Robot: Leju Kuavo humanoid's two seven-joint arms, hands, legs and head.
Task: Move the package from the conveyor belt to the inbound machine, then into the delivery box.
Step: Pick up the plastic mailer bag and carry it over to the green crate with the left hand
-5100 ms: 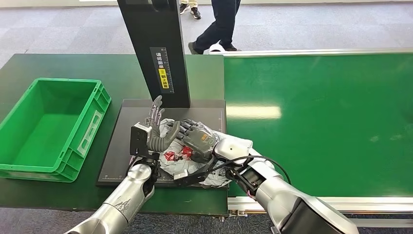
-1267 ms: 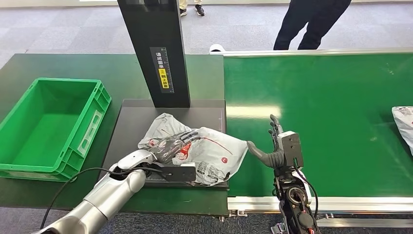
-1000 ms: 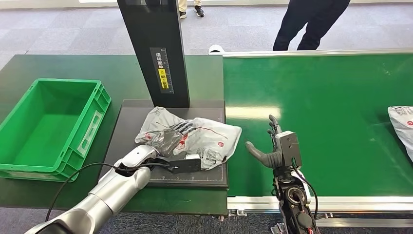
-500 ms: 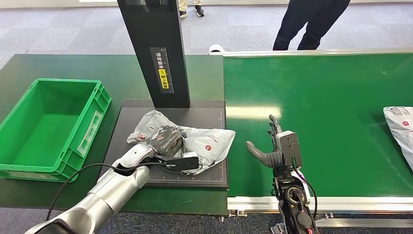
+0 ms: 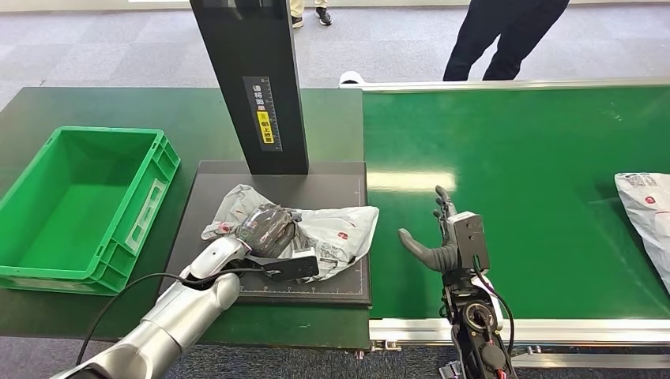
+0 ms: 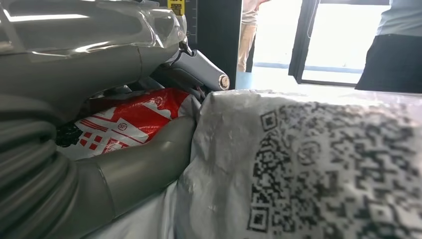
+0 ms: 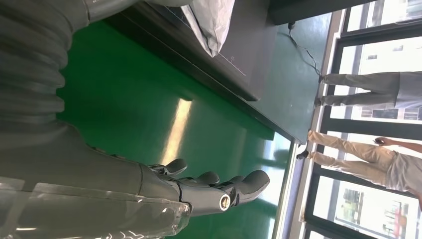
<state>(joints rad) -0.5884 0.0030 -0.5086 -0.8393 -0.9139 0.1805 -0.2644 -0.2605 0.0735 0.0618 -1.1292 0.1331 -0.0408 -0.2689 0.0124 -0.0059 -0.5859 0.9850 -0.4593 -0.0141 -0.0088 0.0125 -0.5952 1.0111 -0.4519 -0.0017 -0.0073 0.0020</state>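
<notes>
The left arm reaches in low from the near edge of the table, its left hand [image 5: 267, 227] curled over the top of the grey plastic package [image 5: 332, 229], fingers bunched into the crumpled film and gripping it; the left wrist view shows the thumb [image 6: 149, 164] pressed against the bag beside a red printed patch and a blurred QR label. The package lies on the black scanning plate [image 5: 332, 178] of the inbound machine, in front of the upright black column [image 5: 253, 79], its right-hand end reaching close to the plate's edge by the belt. The right hand [image 5: 442, 237] stands upright over the near part of the green conveyor belt [image 5: 513, 158], fingers apart and holding nothing, well clear of the package. To the left of the plate a green delivery box [image 5: 162, 170] sits on the dark green table [image 5: 79, 106], a strip of tabletop between them. A second grey package [image 5: 644, 209] lies at the belt's far right. A person's dark-trousered legs [image 5: 498, 35] stand beyond the belt
</notes>
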